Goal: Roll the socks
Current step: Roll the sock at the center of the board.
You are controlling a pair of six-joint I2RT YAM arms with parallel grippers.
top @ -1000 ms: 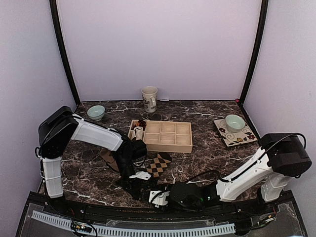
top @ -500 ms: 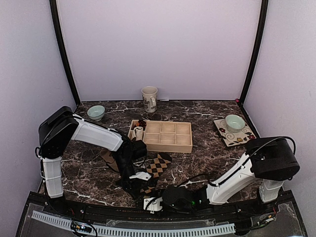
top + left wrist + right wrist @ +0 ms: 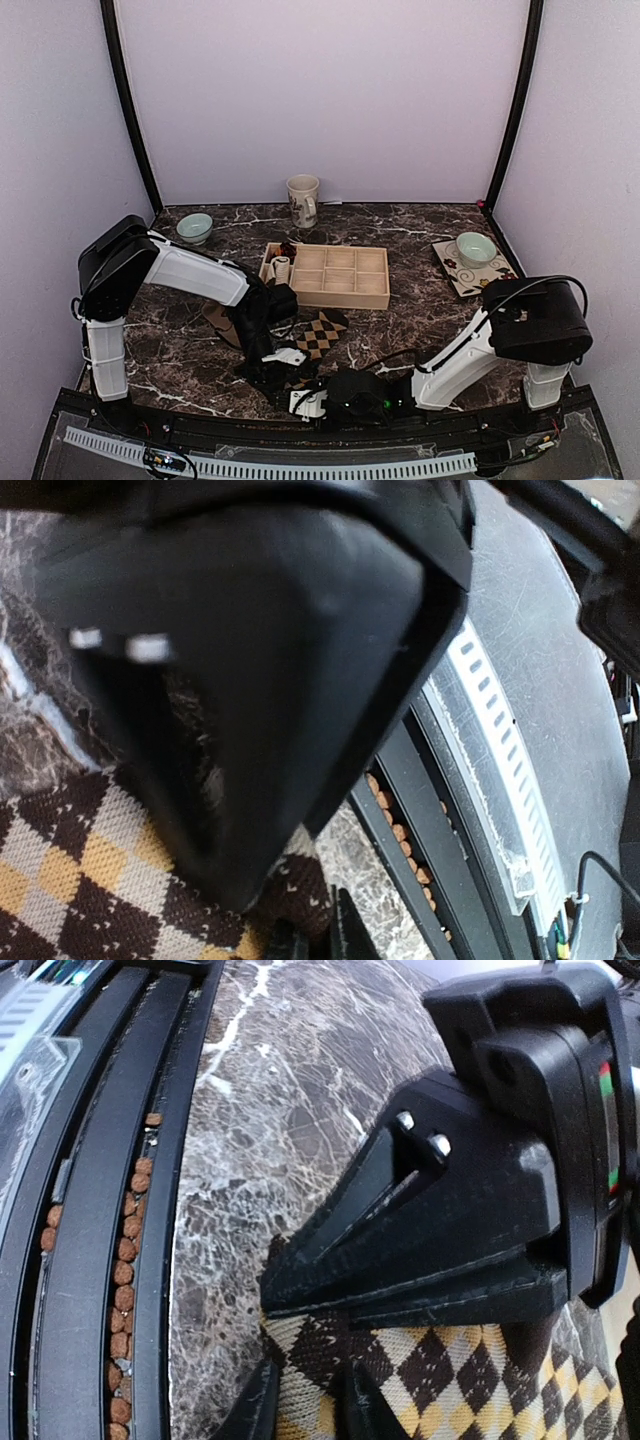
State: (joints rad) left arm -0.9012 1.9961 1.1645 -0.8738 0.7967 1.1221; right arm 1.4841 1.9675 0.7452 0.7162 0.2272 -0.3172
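Lilac walls point(image 3: 320, 100) close in a dark, white-veined marble table point(image 3: 430, 310), where the argyle sock point(image 3: 318, 336) lies flat just in front of the wooden tray point(image 3: 330, 275). The left gripper point(image 3: 280, 372) and right gripper point(image 3: 303, 396) meet over its near end; both stand only slightly open, but I cannot tell whether either grips.

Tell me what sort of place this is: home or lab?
Looks like a lab robot test cell: plain lavender walls on black frame posts, a marble-pattern table, staged props: mug, divided wooden tray, argyle sock.
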